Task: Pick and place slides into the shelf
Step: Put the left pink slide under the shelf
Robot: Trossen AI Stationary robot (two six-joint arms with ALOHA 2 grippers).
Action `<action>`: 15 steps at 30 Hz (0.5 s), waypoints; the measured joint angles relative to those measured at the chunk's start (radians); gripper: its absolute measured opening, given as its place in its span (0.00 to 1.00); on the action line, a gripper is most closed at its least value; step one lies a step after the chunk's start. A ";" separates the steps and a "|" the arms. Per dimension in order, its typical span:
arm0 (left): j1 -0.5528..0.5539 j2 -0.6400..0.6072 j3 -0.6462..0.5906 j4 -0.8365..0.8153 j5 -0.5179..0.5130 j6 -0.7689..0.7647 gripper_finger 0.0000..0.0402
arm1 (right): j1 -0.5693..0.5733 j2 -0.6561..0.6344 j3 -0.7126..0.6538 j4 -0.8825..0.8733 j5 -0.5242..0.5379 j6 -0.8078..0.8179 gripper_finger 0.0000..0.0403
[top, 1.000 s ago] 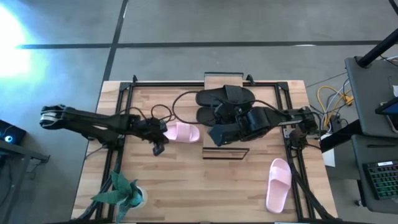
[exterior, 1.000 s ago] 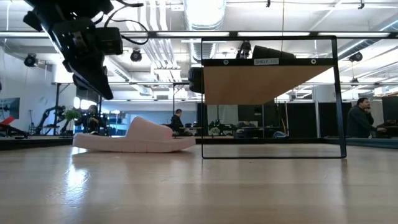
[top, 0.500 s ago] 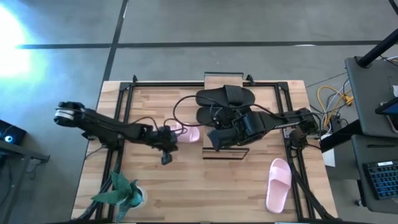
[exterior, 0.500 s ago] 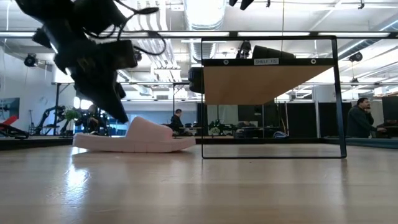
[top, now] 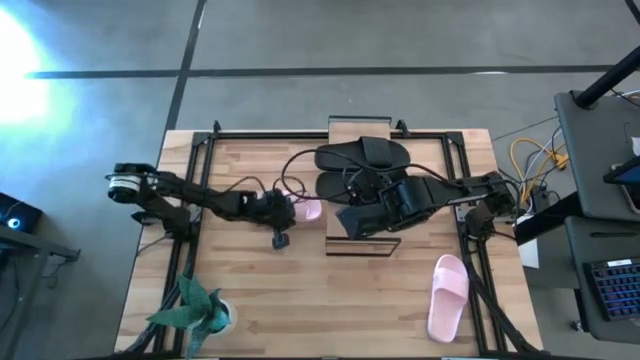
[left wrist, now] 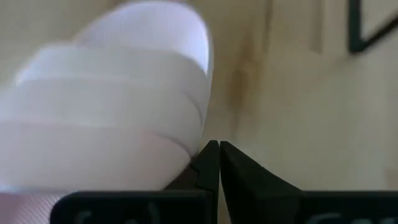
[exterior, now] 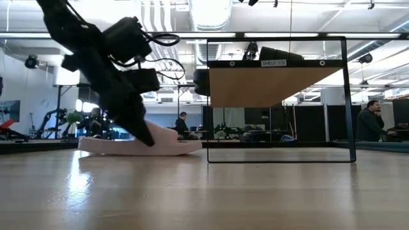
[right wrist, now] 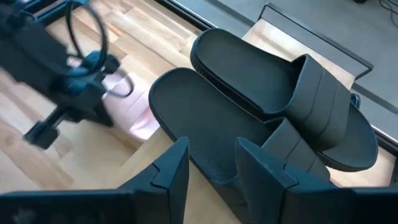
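The worktop [top: 300,300] carries the shelf [top: 362,130] at its far middle, with the two black slides [top: 362,156] lying side by side on the plank top. One pink slide [top: 306,210] lies on the worktop just left of the shelf, and the other pink slide [top: 447,295] rests well apart near the right front corner; a green plant [top: 195,305] stands at the left front corner. The left gripper [left wrist: 214,168] is lowered at the near pink slide, and its jaws are seen pressed together beside the strap with nothing between them, so no grip on the slide is judged to be had. The right gripper [right wrist: 211,165] hovers over the black slides with its jaws apart and empty. The step in hand is judged to be the pick of the near pink slide. To do it well, the left jaws would need to be reopened and set astride the strap or the sole edge before closing, since a closed tip can only push the slide. The slide is light and would be expected to skid on the smooth wood if nudged. Room on the shelf beside the black pair looks scarce, so the lower level may serve better.
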 joint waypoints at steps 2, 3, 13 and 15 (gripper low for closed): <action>0.034 0.000 0.009 0.003 -0.010 0.037 0.00 | 0.002 0.000 0.000 0.000 0.000 0.000 0.30; 0.052 0.000 0.010 0.001 -0.023 0.057 0.00 | 0.002 0.000 0.000 0.000 0.000 0.000 0.30; 0.172 -0.027 0.004 -0.040 0.048 0.078 0.00 | 0.004 0.000 0.000 0.000 0.000 0.000 0.30; 0.144 -0.071 0.004 -0.056 0.076 0.028 0.00 | 0.004 0.000 0.000 0.000 0.000 0.000 0.30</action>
